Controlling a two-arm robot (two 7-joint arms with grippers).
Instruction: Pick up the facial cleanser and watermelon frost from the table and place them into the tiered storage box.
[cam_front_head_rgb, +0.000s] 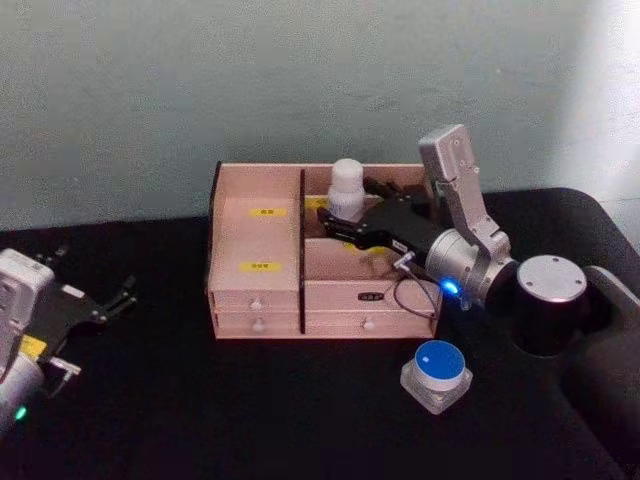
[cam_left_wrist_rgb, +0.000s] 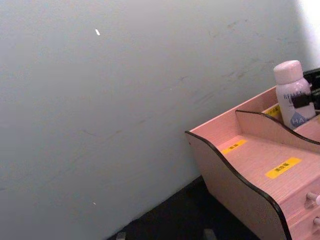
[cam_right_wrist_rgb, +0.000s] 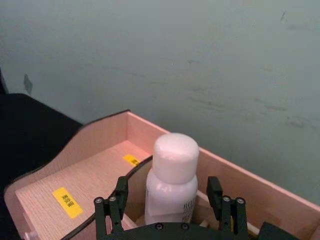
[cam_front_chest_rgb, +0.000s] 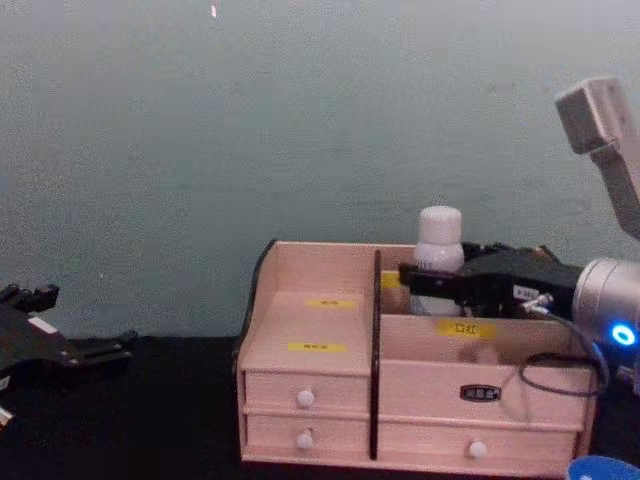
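The facial cleanser, a white bottle with a rounded cap, stands upright in the back right compartment of the pink tiered storage box. My right gripper reaches over the box from the right. It is open, one finger on each side of the bottle with small gaps. The watermelon frost, a squat clear jar with a blue lid, sits on the black table in front of the box's right corner. My left gripper rests open at the table's far left.
My right arm's forearm and its black elbow joint stand right of the box, just behind the jar. A pale wall runs close behind the box. Bare black tabletop lies in front of the box.
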